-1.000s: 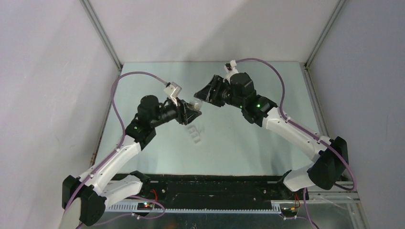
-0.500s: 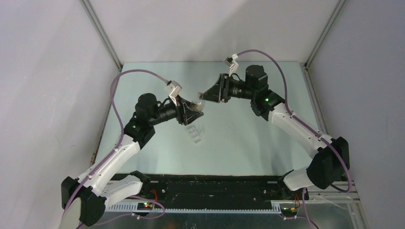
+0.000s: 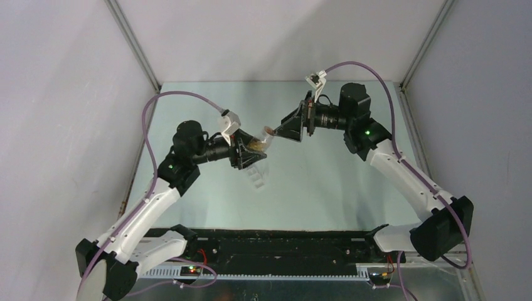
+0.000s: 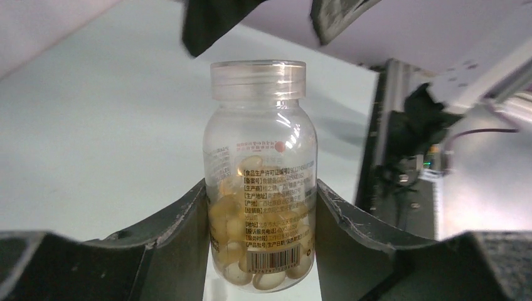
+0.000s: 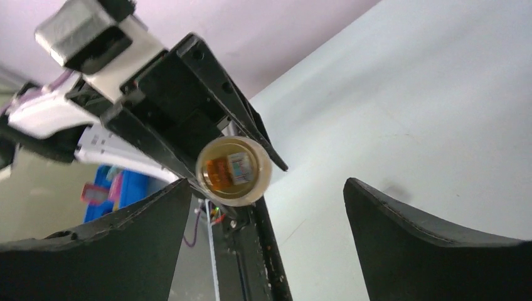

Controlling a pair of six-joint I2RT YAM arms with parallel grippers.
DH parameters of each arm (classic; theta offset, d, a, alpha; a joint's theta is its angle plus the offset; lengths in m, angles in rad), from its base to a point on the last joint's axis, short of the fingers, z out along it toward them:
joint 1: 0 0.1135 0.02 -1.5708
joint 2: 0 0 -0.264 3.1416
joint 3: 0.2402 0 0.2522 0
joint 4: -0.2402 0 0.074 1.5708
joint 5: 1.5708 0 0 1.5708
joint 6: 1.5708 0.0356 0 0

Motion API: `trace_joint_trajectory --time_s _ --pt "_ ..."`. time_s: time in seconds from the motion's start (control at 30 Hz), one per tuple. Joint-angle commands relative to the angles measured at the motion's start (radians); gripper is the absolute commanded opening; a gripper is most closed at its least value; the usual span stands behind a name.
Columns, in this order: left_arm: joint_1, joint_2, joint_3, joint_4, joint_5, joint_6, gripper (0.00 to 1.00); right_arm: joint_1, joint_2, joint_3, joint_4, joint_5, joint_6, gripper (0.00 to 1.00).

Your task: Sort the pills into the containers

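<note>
White walls stand on three sides of a pale green table [image 3: 326, 182]. Two robot arms reach over it from the near edge, and their tips almost meet above the middle.

The left gripper [image 4: 260, 188] pinches a clear bottle [image 4: 258, 135]. Its two dark fingers [image 4: 179, 232] press on the bottle's sides, low down. The bottle is up in the air, not on the table. From above it looks tipped, with its top end pointing at the other arm.

The pills [image 4: 251, 263] are inside the bottle. They are small and pale yellow, and they fill the lower part of it. The upper part has none. A label with red and black writing and a bar code covers the front.

The right gripper [image 5: 266, 185] is spread wide and holds nothing. Its wrist camera looks right at the round top of the bottle, which sits between the two fingers but closer to the left one. The fingers do not touch it. The bottle has a clear cap on.

The containers [image 3: 256, 177] are one small white pill box. It lies flat on the table, just on the near side of the left gripper in the view from above. Neither arm touches it. It is too small and faint to see what is in its little squares.
</note>
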Motion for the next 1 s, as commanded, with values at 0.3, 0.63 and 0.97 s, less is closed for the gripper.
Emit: trace_joint_trajectory --time_s 0.3,0.63,0.97 --pt "-0.008 0.002 0.052 -0.201 -0.286 0.396 0.00 0.169 0.094 0.243 -0.423 0.506 0.140 0.96" --pt "-0.016 -0.047 0.015 -0.193 -0.293 0.471 0.00 0.175 0.187 0.319 -0.501 0.444 0.309 0.84" --pt "-0.017 -0.048 0.004 -0.172 -0.251 0.473 0.00 0.165 0.211 0.299 -0.420 0.300 0.332 0.59"
